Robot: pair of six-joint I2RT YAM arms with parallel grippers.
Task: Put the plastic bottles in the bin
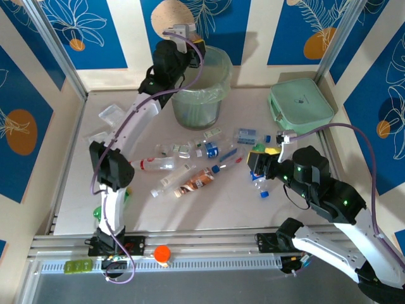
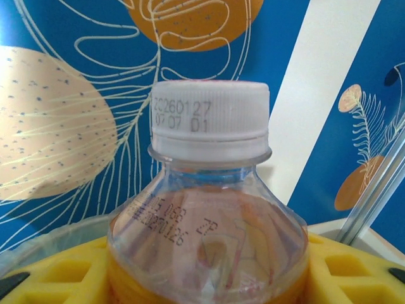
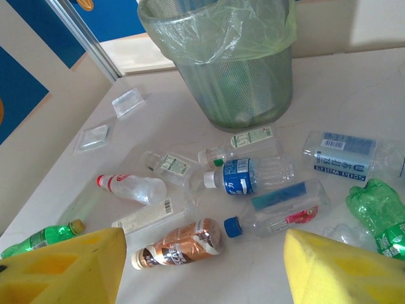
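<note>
The left gripper (image 2: 205, 278) has its yellow fingers (image 2: 60, 269) closed on a clear plastic bottle with a white cap (image 2: 209, 209). The bottle stands upright between them, gripped at its shoulders, with neck and cap rising above the fingers. The top view shows what this close view cannot: the gripper is near the far edge of the table (image 1: 209, 212), at the left rim of the round pale green translucent bin (image 1: 212, 95). The held bottle itself is hard to make out there.

The right gripper (image 3: 204, 263) is spread wide, with nothing between its fingertips (image 3: 117, 237), over the right middle of the table. Beyond them loose bottles lie flat near the bin's foot:
- a brown-labelled bottle (image 3: 180, 246)
- a clear bottle with a blue label (image 3: 250, 175)
- a red-capped clear bottle (image 3: 130, 187)
- a crumpled green bottle (image 3: 380, 212)

The top view adds a flat mint green square box (image 1: 300, 104) at the far right corner.
</note>
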